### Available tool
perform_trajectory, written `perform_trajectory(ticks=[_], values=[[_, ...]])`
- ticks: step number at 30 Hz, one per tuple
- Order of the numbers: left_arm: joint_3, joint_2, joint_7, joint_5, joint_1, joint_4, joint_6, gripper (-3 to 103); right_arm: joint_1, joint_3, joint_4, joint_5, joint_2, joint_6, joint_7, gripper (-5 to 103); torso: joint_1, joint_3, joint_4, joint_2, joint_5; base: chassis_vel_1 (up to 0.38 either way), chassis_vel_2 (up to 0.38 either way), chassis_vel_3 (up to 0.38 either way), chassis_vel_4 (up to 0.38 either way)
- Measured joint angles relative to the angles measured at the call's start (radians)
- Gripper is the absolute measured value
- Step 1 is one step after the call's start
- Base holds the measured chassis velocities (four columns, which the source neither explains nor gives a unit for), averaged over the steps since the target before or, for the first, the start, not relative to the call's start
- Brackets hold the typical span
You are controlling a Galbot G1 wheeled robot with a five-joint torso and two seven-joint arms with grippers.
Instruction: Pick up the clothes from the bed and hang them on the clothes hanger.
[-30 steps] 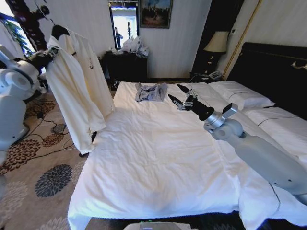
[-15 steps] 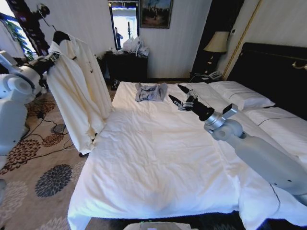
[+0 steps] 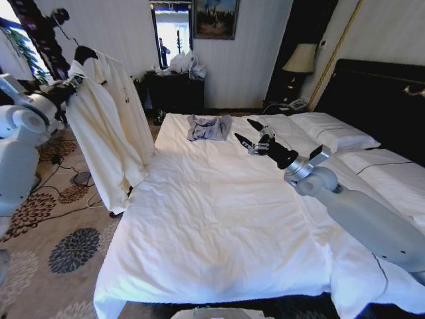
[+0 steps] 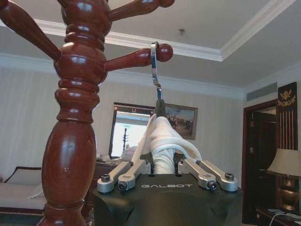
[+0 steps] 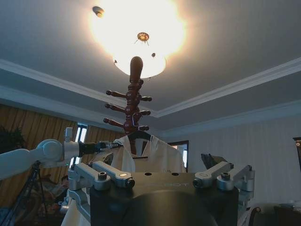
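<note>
Clothes point(image 3: 106, 126) hide most of the hanger point(image 3: 84, 52); left end effector point(image 3: 72, 83) grips them, right end effector point(image 3: 251, 136) spread wide.

Bed point(image 3: 219, 226) fills the centre and right of the head view; pillows point(image 3: 332, 133) at its right, against the headboard point(image 3: 378, 100). Small garment point(image 3: 208, 127) lies on the far end of the bed. Right tool point(image 3: 251, 133) hangs above the bed, just right of that garment. Coat stand point(image 4: 75, 117) stands off the bed's left side — the clothes hanger point(image 4: 156, 80) hooked on one of its pegs, the clothes point(image 3: 106, 126) draped from it beside the bed. Left tool point(image 3: 72, 84) at the clothes' shoulder. Cabinet point(image 3: 174, 90) behind the bed, by the far wall.
</note>
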Motion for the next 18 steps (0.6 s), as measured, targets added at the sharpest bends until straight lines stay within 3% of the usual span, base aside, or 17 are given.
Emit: perform_trajectory(ticks=[5,7,13,16,18], values=[[-0.007,0.008,-0.017,-0.002,0.017,-0.026,-0.008,18,-0.003,0.000,0.001,0.000,0.000,0.001,-0.001,100,0.000,0.000,0.0000,0.000,0.0000,0.000,0.000,0.000,0.000],[-0.013,0.011,-0.020,-0.004,0.026,-0.036,-0.009,28,-0.007,0.001,0.002,-0.001,0.000,0.002,-0.001,100,0.000,0.000,0.0003,0.000,0.0002,0.000,0.000,0.000,0.000],[-0.026,0.018,-0.024,-0.011,0.042,-0.053,-0.010,44,-0.014,0.005,0.006,-0.003,-0.003,0.003,-0.001,100,0.000,0.000,0.0001,0.000,0.0000,0.000,0.000,0.000,0.000],[-0.039,0.025,-0.026,-0.015,0.061,-0.079,-0.012,60,-0.017,0.009,0.011,-0.002,-0.006,0.006,0.000,100,0.000,0.000,0.0000,0.000,0.0000,0.000,0.000,0.000,0.000],[-0.043,0.027,-0.028,-0.015,0.067,-0.087,-0.014,60,-0.018,0.009,0.012,-0.002,-0.007,0.007,0.001,100,0.000,0.000,0.0000,0.000,0.0000,0.000,0.000,0.000,0.000]])
